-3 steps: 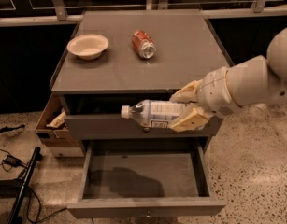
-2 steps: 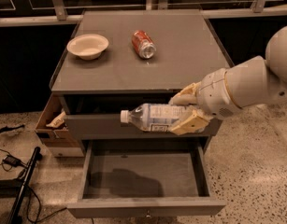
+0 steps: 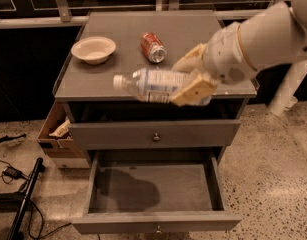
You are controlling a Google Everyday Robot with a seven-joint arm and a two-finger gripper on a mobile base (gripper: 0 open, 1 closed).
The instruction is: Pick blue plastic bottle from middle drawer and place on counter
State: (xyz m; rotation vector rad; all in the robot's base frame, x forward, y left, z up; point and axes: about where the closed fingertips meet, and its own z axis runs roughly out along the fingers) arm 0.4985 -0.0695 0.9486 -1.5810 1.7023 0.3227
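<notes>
The blue plastic bottle [image 3: 148, 85] is clear with a white cap pointing left and a pale label. It lies sideways in my gripper [image 3: 187, 78], whose tan fingers [image 3: 195, 90] are shut on its right half. It hangs over the front edge of the grey counter [image 3: 118, 29], slightly above the top. My white arm reaches in from the right. Below, the middle drawer [image 3: 153, 222] is pulled out, and its dark floor is bare. A closed drawer front with a small knob [image 3: 156, 137] sits between drawer and counter.
A white bowl [image 3: 93, 49] and a red soda can [image 3: 153, 47] lie on the counter behind the bottle. A cardboard box [image 3: 54, 135] stands on the floor at the cabinet's left. Cables and a black pole [image 3: 23, 204] lie at the lower left.
My gripper has lifted the bottle from in front of the closed drawer up to the counter's front edge and slightly left. The drawer stays open.
</notes>
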